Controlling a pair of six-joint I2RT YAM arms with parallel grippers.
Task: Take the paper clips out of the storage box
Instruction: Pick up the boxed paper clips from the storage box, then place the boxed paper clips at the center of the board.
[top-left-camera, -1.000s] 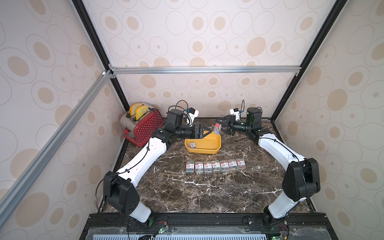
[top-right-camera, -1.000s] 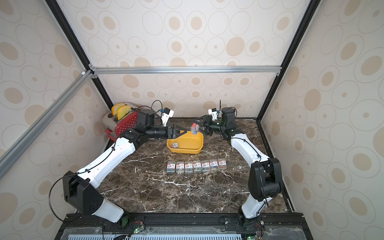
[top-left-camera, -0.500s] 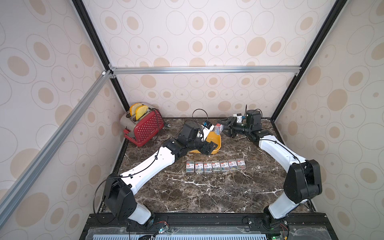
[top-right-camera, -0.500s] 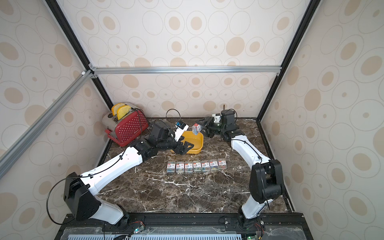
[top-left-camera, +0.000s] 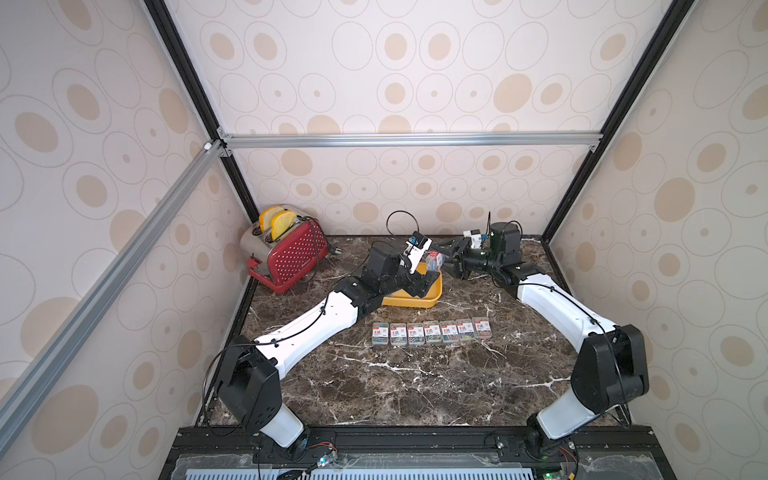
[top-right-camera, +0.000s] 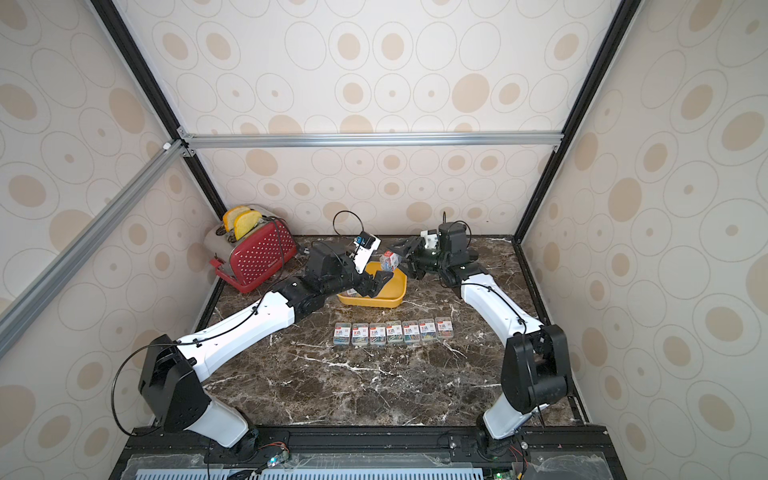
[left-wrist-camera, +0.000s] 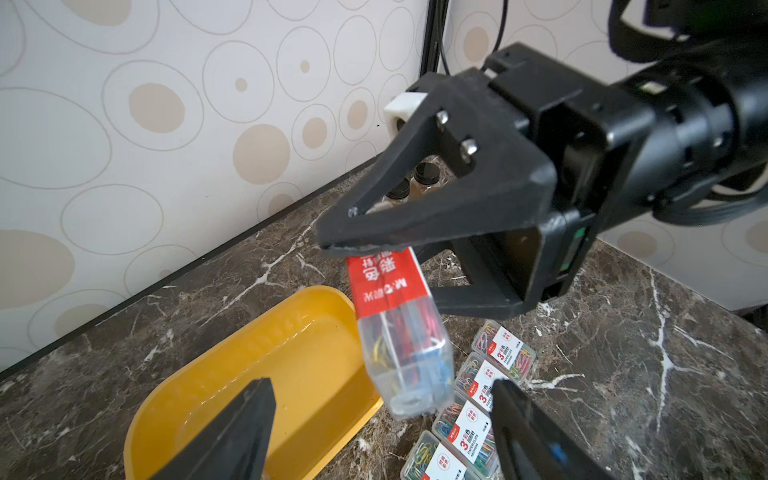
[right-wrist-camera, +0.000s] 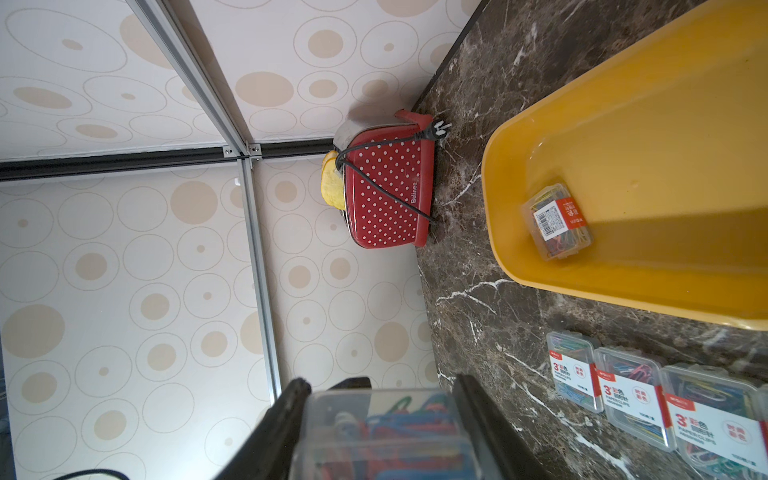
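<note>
The yellow storage box (top-left-camera: 409, 302) (top-right-camera: 374, 302) stands at the back middle of the marble table. My right gripper (top-left-camera: 441, 261) (right-wrist-camera: 382, 386) is shut on one clear box of paper clips (top-left-camera: 434, 259) (top-right-camera: 389, 261) (left-wrist-camera: 399, 328) and holds it in the air above the tub's far right corner. My left gripper (top-left-camera: 426, 283) (left-wrist-camera: 380, 384) is open over the tub, close to that box, touching nothing. One more clip box (right-wrist-camera: 557, 222) lies inside the tub (right-wrist-camera: 623, 166). Several clip boxes (top-left-camera: 432, 332) (top-right-camera: 392, 332) lie in a row on the table in front of it.
A red dotted toaster (top-left-camera: 286, 249) (right-wrist-camera: 386, 187) with bread slices stands at the back left corner, its cord and plug beside it. Two brown black-capped jars (left-wrist-camera: 415, 183) stand by the back wall behind my right gripper. Patterned walls close in three sides.
My left arm has swung from the tub's far left side down and forward over the tub, and its jaws have widened. The right gripper keeps its clip box, almost unmoved.
</note>
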